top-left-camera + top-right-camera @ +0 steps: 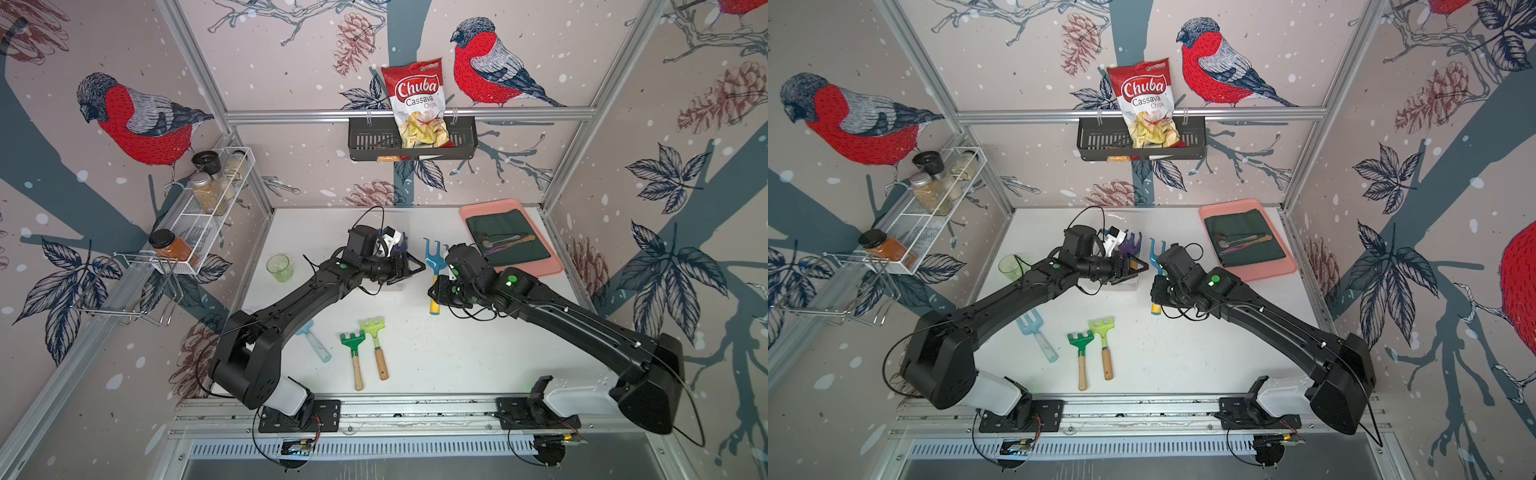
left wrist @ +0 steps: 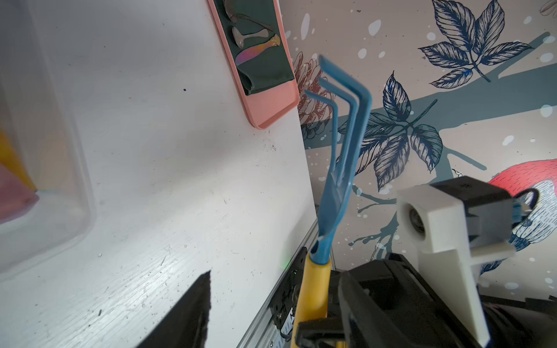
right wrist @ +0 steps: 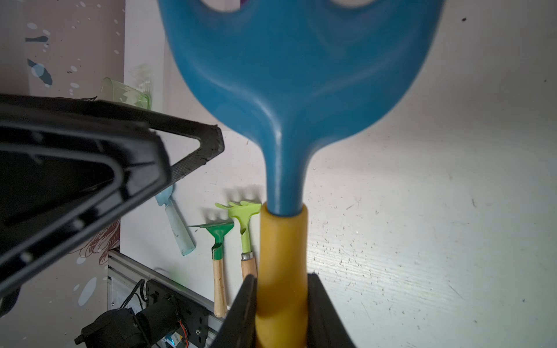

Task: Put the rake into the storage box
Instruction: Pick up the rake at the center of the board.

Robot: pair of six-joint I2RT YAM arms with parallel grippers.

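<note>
- One blue rake point(image 1: 434, 257) with a yellow handle, near the middle of both top views. It is outside the storage box point(image 2: 69, 211) and just to the right of it.
- Its long axis runs up and down the frame in both top views. The three prongs point to the upper edge and the handle end points to the lower edge. In the left wrist view the prongs bend over at their tips.
- One right claw point(image 3: 281, 289), closed tight on the yellow handle, one finger on each side. It holds the rake up off the white table point(image 1: 457, 353).
- One left claw point(image 1: 417, 268), just left of the rake's head and not touching it. Its fingers are apart and hold nothing.
- One storage box, clear, lying under the left claw in the top views. One purple tool point(image 1: 400, 245) shows inside it.
- Three more tools lie flat at lower centre:
  - a dark green rake point(image 1: 352, 345) and a light green rake point(image 1: 373, 328), side by side, each with a wooden handle;
  - a pale blue fork point(image 1: 316, 343) to their left.
- One pink tray point(image 1: 536, 270) at upper right, holding a dark cloth and cutlery.
- One green cup point(image 1: 280, 268) left of the arms.
</note>
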